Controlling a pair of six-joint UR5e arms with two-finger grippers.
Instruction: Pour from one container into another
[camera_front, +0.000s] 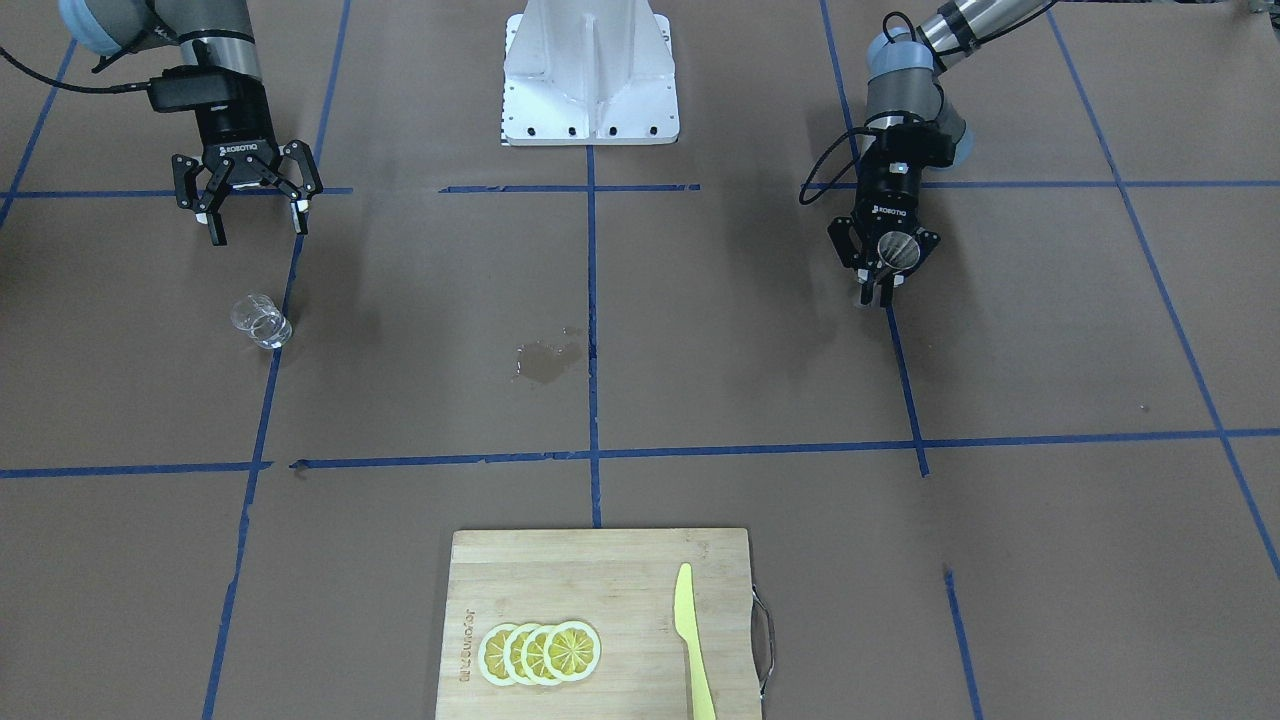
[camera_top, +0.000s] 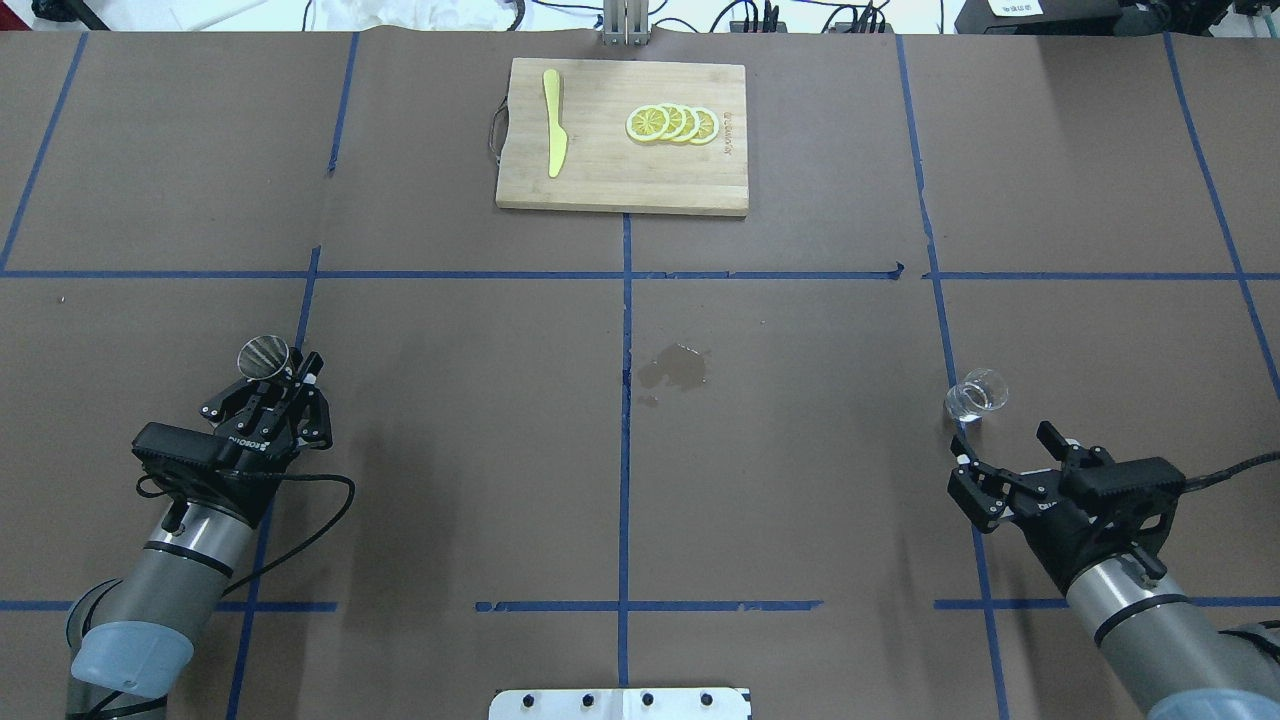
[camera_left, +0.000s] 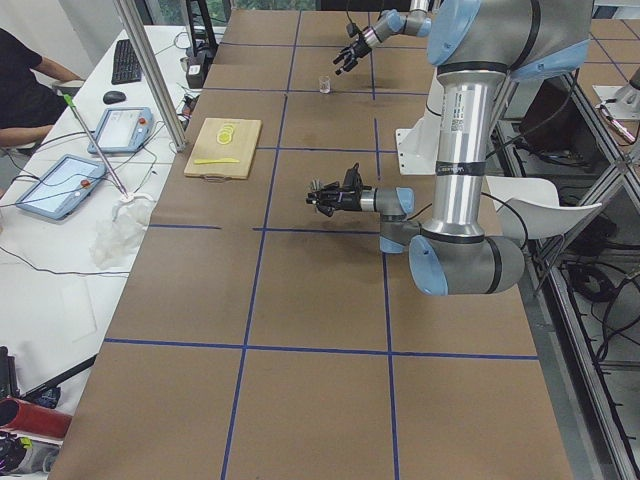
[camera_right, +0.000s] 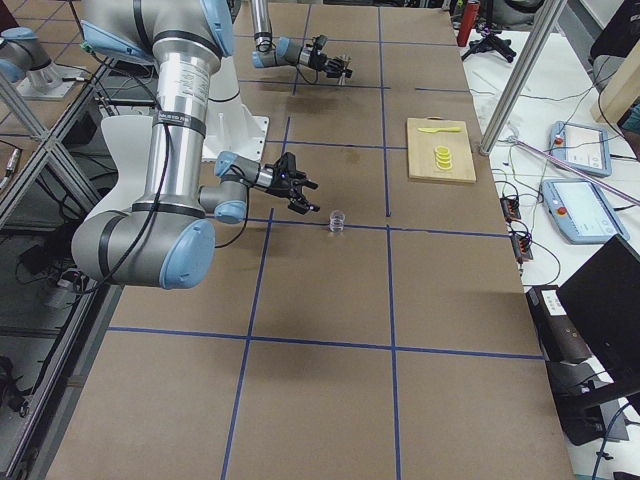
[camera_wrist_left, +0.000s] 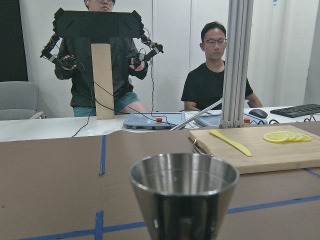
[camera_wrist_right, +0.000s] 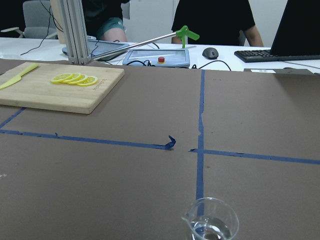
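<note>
My left gripper (camera_top: 297, 372) is shut on the steel jigger (camera_top: 265, 357) and holds it upright just above the table at the left. The front-facing view has this gripper (camera_front: 877, 295) on its right, the jigger's open mouth (camera_front: 897, 250) showing between the fingers. In the left wrist view the jigger's top cone (camera_wrist_left: 184, 195) fills the lower middle. The clear glass cup (camera_top: 977, 395) stands on the table at the right. My right gripper (camera_top: 1000, 447) is open, a short way to the near side of the cup and apart from it. The cup (camera_wrist_right: 210, 227) sits at the bottom edge of the right wrist view.
A wooden cutting board (camera_top: 620, 180) at the far middle carries lemon slices (camera_top: 672, 123) and a yellow knife (camera_top: 553, 135). A wet patch (camera_top: 678, 367) marks the table centre. The white robot base (camera_front: 590, 75) stands between the arms. People sit beyond the far edge.
</note>
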